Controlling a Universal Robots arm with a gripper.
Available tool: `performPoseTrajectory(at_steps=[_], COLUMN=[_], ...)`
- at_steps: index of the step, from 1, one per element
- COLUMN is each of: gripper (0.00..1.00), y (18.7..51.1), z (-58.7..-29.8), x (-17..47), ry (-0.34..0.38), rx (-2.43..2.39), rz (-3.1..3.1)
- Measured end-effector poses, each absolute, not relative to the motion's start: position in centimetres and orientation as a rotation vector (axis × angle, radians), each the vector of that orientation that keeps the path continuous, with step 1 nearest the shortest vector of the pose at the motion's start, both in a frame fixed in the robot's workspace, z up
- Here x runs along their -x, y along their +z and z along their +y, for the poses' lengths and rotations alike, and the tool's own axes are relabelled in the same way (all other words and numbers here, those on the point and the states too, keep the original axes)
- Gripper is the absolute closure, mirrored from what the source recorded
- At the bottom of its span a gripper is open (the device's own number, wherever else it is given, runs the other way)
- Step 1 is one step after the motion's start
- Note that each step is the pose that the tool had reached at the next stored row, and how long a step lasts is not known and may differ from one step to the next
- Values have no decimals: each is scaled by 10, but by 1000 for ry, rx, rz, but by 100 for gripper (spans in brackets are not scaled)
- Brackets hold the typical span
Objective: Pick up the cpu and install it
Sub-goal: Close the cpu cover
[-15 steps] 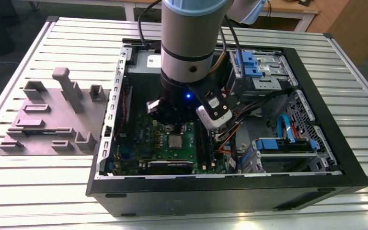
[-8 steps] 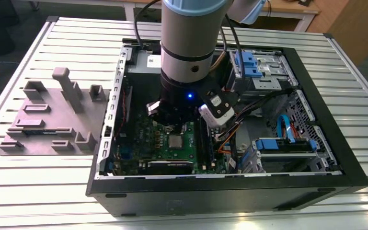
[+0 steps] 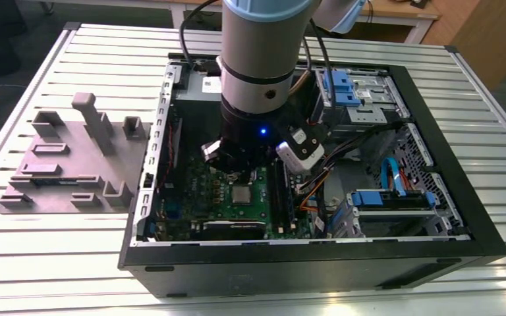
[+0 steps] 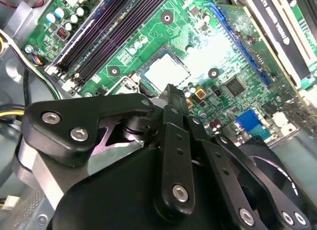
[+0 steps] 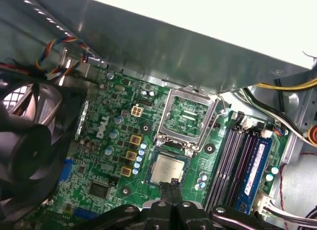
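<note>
Exterior view: arm plunges straight down into open computer case (image 3: 464,217); gripper (image 3: 235,176) hangs just above green motherboard (image 3: 205,201). One cpu (image 3: 240,193) sits in its socket below.

Second wrist view: black fingers (image 4: 174,98) pressed together, holding nothing, tip beside cpu (image 4: 166,71).

First wrist view: fingertips (image 5: 170,183) together at cpu (image 5: 167,168) edge; socket frame (image 5: 188,116) hinged open. Four memory slots (image 5: 237,163), one fan (image 5: 25,145).
</note>
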State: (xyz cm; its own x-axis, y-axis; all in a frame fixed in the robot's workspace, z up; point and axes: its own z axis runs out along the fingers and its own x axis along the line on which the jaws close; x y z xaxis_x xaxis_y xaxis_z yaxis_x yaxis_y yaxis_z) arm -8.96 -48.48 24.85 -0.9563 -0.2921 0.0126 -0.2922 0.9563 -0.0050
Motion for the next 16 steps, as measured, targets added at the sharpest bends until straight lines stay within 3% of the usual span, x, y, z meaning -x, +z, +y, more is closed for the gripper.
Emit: performPoseTrajectory(at_steps=[16], gripper=[90], y=[248], z=[-485], x=[90], ry=[11], rx=[-577], rz=[-3076])
